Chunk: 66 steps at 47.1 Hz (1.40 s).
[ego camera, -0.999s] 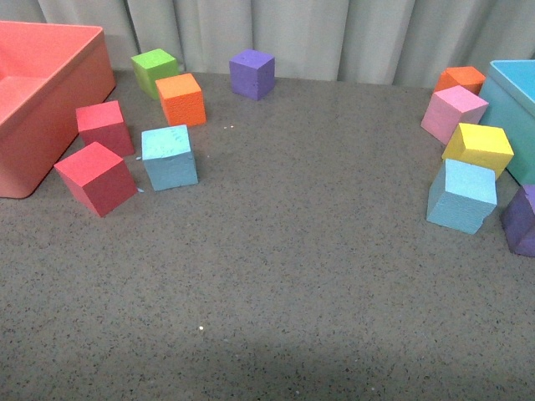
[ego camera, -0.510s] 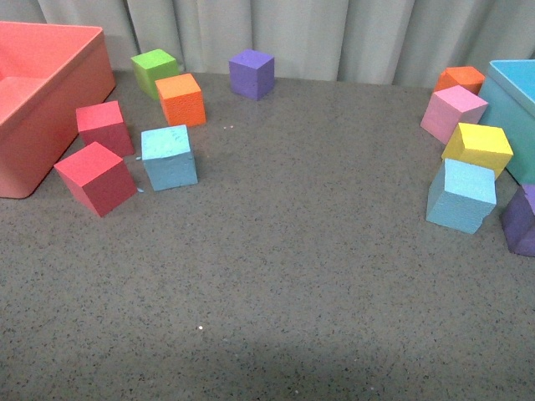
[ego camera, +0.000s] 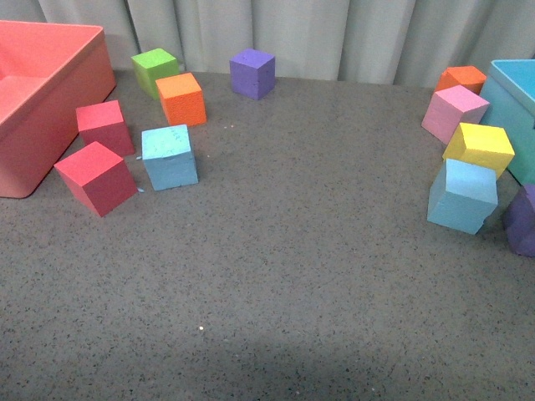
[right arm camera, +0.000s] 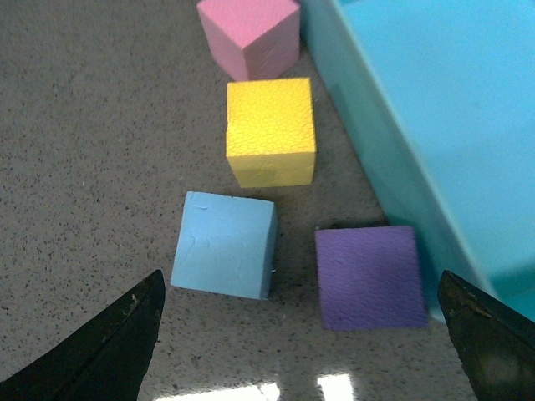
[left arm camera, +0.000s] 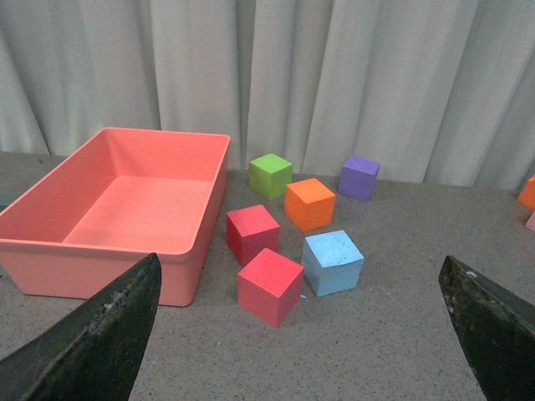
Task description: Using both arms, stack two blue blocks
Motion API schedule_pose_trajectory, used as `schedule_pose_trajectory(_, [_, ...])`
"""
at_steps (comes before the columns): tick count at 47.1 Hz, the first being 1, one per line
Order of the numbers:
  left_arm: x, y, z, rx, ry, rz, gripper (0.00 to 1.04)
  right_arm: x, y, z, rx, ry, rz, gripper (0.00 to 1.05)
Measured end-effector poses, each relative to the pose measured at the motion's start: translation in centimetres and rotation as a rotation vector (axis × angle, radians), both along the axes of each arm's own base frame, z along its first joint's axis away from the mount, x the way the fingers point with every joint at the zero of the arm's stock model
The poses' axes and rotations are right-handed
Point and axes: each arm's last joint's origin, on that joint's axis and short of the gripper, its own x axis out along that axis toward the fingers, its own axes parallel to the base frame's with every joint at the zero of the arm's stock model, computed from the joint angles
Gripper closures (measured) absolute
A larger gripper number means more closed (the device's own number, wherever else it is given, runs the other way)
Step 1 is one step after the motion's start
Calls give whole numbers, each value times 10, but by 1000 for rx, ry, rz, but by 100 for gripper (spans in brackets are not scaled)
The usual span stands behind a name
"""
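One blue block (ego camera: 170,157) sits on the grey table at the left, beside two red cubes. It also shows in the left wrist view (left arm camera: 333,262), ahead of my open, empty left gripper (left arm camera: 299,288). The other blue block (ego camera: 462,196) sits at the right, in front of a yellow cube. In the right wrist view this block (right arm camera: 224,244) lies just ahead of my open, empty right gripper (right arm camera: 301,284), nearer one finger. Neither arm shows in the front view.
A coral bin (ego camera: 33,92) stands at the far left, with red cubes (ego camera: 96,177), an orange cube (ego camera: 181,98), a green cube (ego camera: 154,70) and a purple cube (ego camera: 252,73) near it. At the right are a teal bin (right arm camera: 435,109), a yellow cube (right arm camera: 271,131), a pink cube (right arm camera: 249,33) and a purple cube (right arm camera: 370,276).
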Motion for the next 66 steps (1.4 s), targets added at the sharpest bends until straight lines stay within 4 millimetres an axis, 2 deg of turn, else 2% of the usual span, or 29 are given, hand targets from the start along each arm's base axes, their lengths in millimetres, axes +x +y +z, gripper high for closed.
schedule_pose_trajectory(8, [0, 0, 0, 0, 0, 0, 7, 33, 9, -10, 42, 66, -7, 10])
schedule_pose_trajectory(15, [0, 0, 0, 0, 0, 0, 7, 55, 26, -33, 82, 166, -3, 10])
schedule_pose_trajectory(26, [0, 0, 0, 0, 0, 0, 7, 64, 35, -68, 28, 300, -47, 10])
schedule_pose_trajectory(42, [0, 0, 0, 0, 0, 0, 7, 86, 37, -87, 48, 361, -57, 10])
schedule_pose_trajectory(54, [0, 0, 0, 0, 0, 0, 7, 93, 38, -90, 64, 407, -64, 52])
schedule_pose_trajectory(59, [0, 0, 0, 0, 0, 0, 7, 94, 47, -83, 80, 379, -34, 59])
schedule_pose_trajectory(66, [0, 0, 0, 0, 0, 0, 7, 94, 66, -68, 103, 348, 37, 61])
